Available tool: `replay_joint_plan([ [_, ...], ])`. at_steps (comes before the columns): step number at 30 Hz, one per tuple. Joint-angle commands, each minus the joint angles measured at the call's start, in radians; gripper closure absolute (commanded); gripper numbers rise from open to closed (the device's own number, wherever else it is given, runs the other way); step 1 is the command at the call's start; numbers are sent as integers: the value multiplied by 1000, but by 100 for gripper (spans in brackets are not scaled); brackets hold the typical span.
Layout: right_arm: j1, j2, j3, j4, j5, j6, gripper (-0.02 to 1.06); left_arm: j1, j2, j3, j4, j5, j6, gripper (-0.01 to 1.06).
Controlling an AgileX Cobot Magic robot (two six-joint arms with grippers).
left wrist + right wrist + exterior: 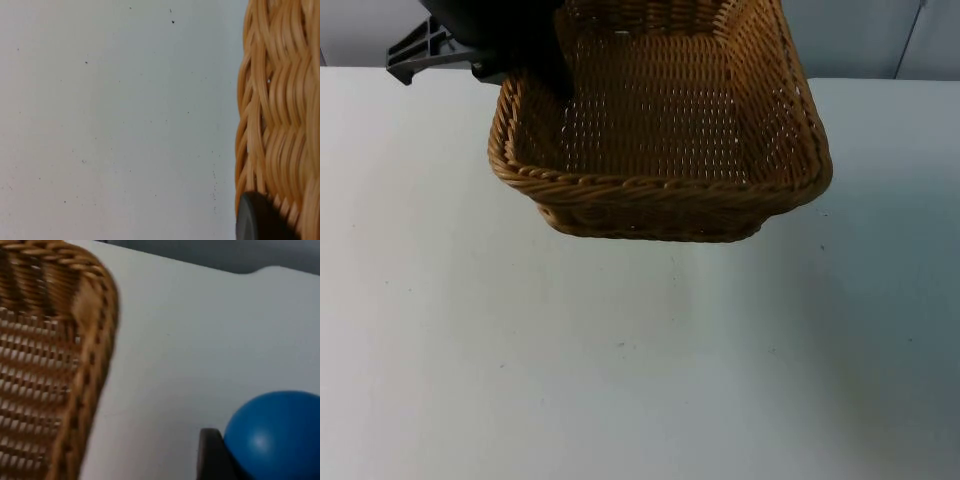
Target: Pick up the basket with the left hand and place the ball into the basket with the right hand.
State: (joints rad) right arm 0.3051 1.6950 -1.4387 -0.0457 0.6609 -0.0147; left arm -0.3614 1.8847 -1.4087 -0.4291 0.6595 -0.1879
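Top view: I am holding the basket [660, 130] up off the white table [620, 350], tilted so its open mouth is facing the camera. My left gripper [520, 60] is coming in at the basket's far left corner, its dark body lying over the rim there. The woven floor of the basket is bare; no ball is lying inside.

Left wrist view: I am looking along the basket's wicker wall [280, 110], with the table [110, 120] beyond it. One of my black fingertips [257, 220] is pressing against the weave, so I am judging my left fingers to be closed on the rim.

Right wrist view: My right gripper [250, 450] is carrying the blue ball [275, 435]; a black fingertip [212, 455] is sitting tight against the ball's side, so these fingers are closed around it. The basket's rim [95, 305] is standing just beside and ahead, with bare table [200, 330] between rim and ball.

Done so far: the basket is lifted by my left side, and the ball is gripped by my right.

Left to do: I am judging that the ball must travel over the rim and be let go into the basket.
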Motion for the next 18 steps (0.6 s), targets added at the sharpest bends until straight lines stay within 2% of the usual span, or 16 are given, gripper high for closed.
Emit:
replay_joint_plan([
  [1, 67, -13, -49, -3, 24, -14, 104, 0, -12, -12, -15, -19, -3, 105],
  [5, 179, 7, -144, -8, 33, -14, 104, 0, -12, -12, -15, -27, -3, 105],
  [10, 254, 57, -171, -25, 53, -11, 104, 0, -12, -12, -17, -33, -3, 105],
  [15, 276, 96, -171, -25, 78, -7, 104, 0, -12, -12, -17, -33, -3, 105],
  [18, 276, 115, -171, 4, 79, -11, 104, 0, -12, -12, -17, -36, -3, 105],
])
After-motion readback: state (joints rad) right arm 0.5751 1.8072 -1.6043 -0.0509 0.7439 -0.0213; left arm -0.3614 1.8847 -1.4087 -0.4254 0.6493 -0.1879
